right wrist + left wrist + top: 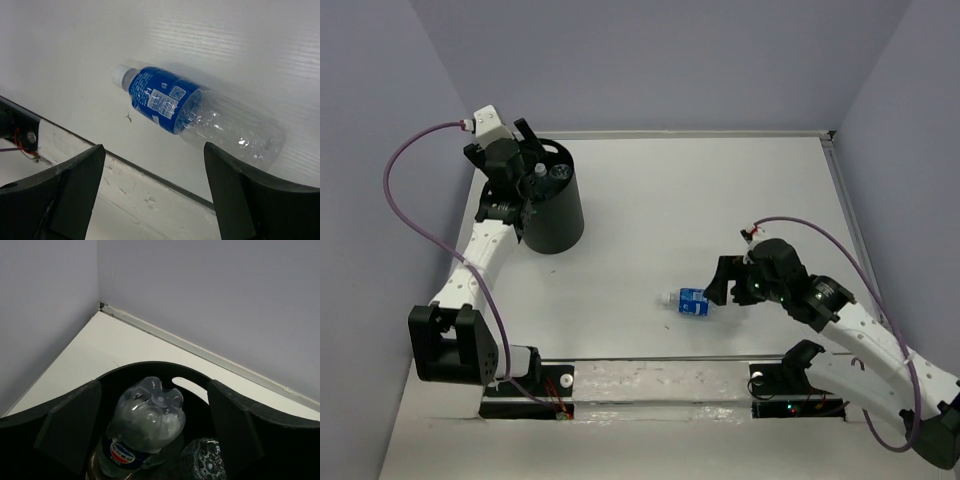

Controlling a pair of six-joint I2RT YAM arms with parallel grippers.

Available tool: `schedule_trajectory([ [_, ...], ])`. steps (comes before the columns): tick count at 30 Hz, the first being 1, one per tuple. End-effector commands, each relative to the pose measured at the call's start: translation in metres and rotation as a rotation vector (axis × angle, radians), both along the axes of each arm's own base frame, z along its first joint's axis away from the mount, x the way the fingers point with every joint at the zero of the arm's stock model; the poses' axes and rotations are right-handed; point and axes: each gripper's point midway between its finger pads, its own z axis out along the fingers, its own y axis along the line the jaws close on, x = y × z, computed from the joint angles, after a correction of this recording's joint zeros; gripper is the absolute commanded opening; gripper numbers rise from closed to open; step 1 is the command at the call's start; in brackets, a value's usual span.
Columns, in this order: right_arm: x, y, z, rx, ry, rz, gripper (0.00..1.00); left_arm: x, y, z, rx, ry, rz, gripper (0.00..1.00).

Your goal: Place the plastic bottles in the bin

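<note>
The black bin [558, 212] stands at the far left of the table. My left gripper [532, 170] hangs over its mouth, open. In the left wrist view its fingers [70, 432] stand wide apart on either side of a clear bottle with a blue label [147, 422], which rests bottom-up inside the bin [145, 369]. A second bottle's base [204, 461] shows beside it. Another clear bottle with a blue label [690, 300] lies on its side mid-table, cap to the left. My right gripper [722, 283] is open above the bottle's base end and empty; the bottle [200, 112] lies beyond the fingertips [75, 190].
The bin's oval handle slot [191, 388] faces the back wall. A metal strip with the arm mounts [660, 380] runs along the near edge, close below the lying bottle. Purple walls close in the table at the back and sides.
</note>
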Motion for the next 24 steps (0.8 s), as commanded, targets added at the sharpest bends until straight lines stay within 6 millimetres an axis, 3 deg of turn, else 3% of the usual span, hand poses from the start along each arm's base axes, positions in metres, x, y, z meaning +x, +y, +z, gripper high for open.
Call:
schedule_trajectory([
  [1,0.035,0.015,0.019,-0.066,-0.175,0.074,0.85,-0.014,0.007,0.042,0.005,-0.132,0.022,0.99],
  [5,0.052,0.010,0.001,-0.191,-0.164,0.055,0.90,-0.027,0.004,0.058,-0.002,-0.167,-0.002,0.99],
  [8,0.047,0.024,-0.010,-0.221,-0.137,0.122,0.92,-0.036,-0.006,0.072,-0.042,-0.191,-0.064,0.99],
  [10,0.043,0.034,-0.017,-0.247,-0.126,0.170,0.94,-0.046,-0.026,0.085,-0.077,-0.216,-0.173,0.99],
  [14,0.038,0.054,-0.017,-0.268,-0.117,0.276,0.98,-0.071,-0.063,0.089,-0.130,-0.217,-0.387,0.99],
  [15,0.041,0.053,-0.019,-0.291,-0.110,0.278,0.99,-0.077,-0.072,0.089,-0.135,-0.212,-0.434,0.99],
  [16,0.036,0.050,-0.033,-0.358,-0.063,0.301,0.99,-0.088,-0.076,0.092,-0.141,-0.214,-0.462,0.99],
  [18,0.043,0.050,-0.032,-0.421,-0.055,0.305,0.99,-0.101,-0.087,0.090,-0.141,-0.204,-0.529,0.99],
  [20,0.045,0.040,-0.046,-0.513,-0.007,0.302,1.00,-0.117,-0.091,0.090,-0.129,-0.198,-0.560,0.99],
  [24,0.041,0.041,-0.059,-0.593,0.030,0.370,1.00,-0.143,-0.102,0.091,-0.131,-0.192,-0.643,0.99],
])
